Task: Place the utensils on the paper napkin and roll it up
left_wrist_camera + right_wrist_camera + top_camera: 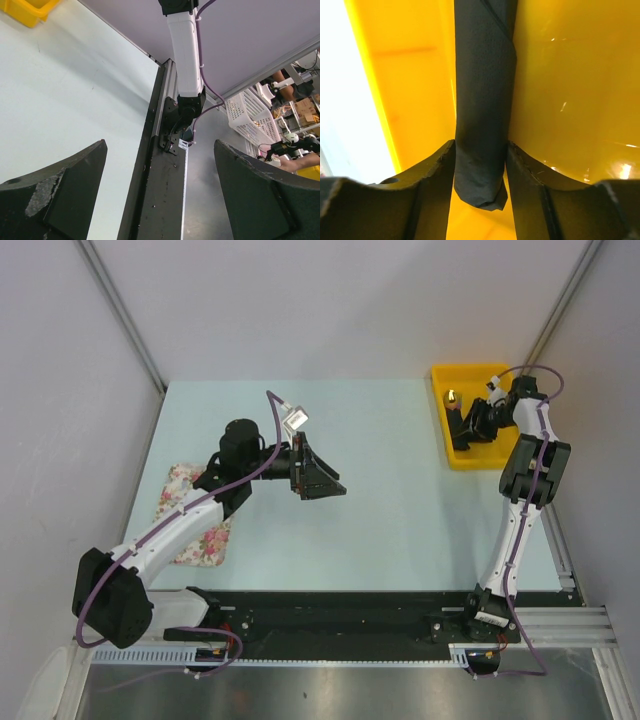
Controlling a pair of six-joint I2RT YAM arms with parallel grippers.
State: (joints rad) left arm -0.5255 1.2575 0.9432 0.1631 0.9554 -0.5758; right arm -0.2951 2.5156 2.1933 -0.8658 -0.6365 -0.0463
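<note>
- Fingers (320,462) of the left gripper (322,480) gape empty over the table (400,530); right gripper (472,422) sits in the yellow bin (445,375) at the rolled paper napkin (455,420).
- Left wrist: nothing between its fingers (60,195).
- Right wrist: fingers (432,190) flank the tight black roll, touching; clamped or freed, unclear. Withdrawing may snag and unwind it.

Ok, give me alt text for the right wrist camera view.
A rolled black paper napkin runs up the frame's middle, flanked closely by the two black fingers of the right gripper, inside a yellow plastic tray.
</note>
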